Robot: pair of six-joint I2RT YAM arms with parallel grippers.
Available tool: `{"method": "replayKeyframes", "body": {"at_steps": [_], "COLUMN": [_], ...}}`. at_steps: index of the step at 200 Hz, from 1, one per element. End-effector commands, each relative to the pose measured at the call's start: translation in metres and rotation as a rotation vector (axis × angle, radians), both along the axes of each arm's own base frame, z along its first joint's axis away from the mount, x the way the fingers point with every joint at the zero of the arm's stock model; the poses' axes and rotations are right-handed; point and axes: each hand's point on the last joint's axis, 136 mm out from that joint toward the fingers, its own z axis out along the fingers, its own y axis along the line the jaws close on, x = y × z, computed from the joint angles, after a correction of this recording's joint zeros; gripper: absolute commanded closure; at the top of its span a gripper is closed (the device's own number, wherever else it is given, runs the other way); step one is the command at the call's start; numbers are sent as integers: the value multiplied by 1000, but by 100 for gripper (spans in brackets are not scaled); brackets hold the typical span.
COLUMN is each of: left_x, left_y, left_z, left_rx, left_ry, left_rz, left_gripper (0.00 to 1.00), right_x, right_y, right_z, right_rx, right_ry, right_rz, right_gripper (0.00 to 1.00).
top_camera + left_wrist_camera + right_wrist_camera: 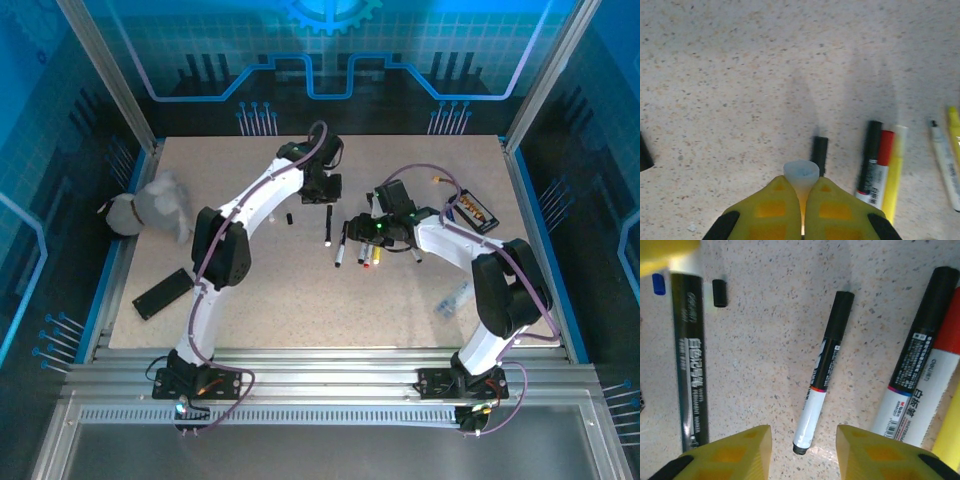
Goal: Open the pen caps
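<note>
Left pincer (801,192): closed tight on a white plastic cylinder (801,172), its round end showing between the yellow pads. Whether this is a cap or a barrel end cannot be told. Just beyond it a black piece (819,150), partly hidden, lies on the table (740,75).

Right pincer (802,437): jaws parted, holding nothing, poised over a slim pen (820,382) with its black cap on.

Status, judged from how things lie:

1. Done. One loose black cap (719,292) lies apart from any barrel, on the side of the group toward the table's left edge. One white marker (945,162) shows a bare tip.
2. Left. The slim pen, the black-capped pen (920,365) and the red-capped pen (950,335) touching it all appear closed. The black-bodied pen (687,355) cannot be judged.
3. Estimate. More pens look closed than opened, so most of the work remains.

Location: the pens lie grouped about the middle of the table, well apart from every edge.
</note>
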Motion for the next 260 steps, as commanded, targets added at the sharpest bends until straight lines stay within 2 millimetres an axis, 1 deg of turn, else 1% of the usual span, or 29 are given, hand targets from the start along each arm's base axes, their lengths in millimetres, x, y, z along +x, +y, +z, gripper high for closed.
{"method": "replayKeyframes", "body": {"at_steps": [1, 23, 61, 79, 119, 167, 172, 181, 188, 192, 197, 201, 238, 252, 260], "left_x": [-10, -14, -16, -16, -17, -21, -21, -22, -22, -23, -23, -23, -21, -20, -20], "left_y": [-10, -12, -12, -16, -19, -21, -21, -21, -21, -21, -21, -21, -15, -14, -15], "left_z": [11, 13, 16, 21, 33, 44, 44, 44, 44, 44, 42, 43, 37, 34, 32], "left_rx": [-85, -109, -125, -145, -178, -205, -205, -204, -205, -205, -203, -203, -186, -181, -180], "left_ry": [27, 31, 27, 23, 9, -2, -2, 0, -1, 0, 2, 1, 8, 12, 16], "left_rz": [-11, -10, -4, -7, -7, -13, -14, -15, -14, -14, -15, -14, 2, 6, 7], "left_gripper": [100, 100, 100, 100, 100, 100, 100, 100, 100, 100, 100, 100, 100, 86, 81], "right_x": [1, 2, -1, -4, -7, 2, 3, 6, 8, 9, 9, 10, 5, 3, 2], "right_y": [11, 13, 19, 26, 45, 63, 64, 66, 67, 67, 68, 67, 66, 66, 65], "right_z": [21, 26, 43, 46, 38, 30, 30, 30, 31, 31, 31, 31, 32, 33, 33], "right_rx": [98, 129, 217, 245, 264, 275, 277, 279, 278, 277, 277, 275, 273, 273, 270], "right_ry": [-53, -72, -125, -120, -91, -69, -70, -67, -67, -66, -66, -63, -70, -73, -73], "right_rz": [13, 15, 21, 49, 95, 109, 108, 105, 106, 105, 105, 102, 118, 121, 120], "right_gripper": [55, 51, 51, 50, 49, 50, 53, 67, 75, 82, 94, 100, 100, 100, 100]}}
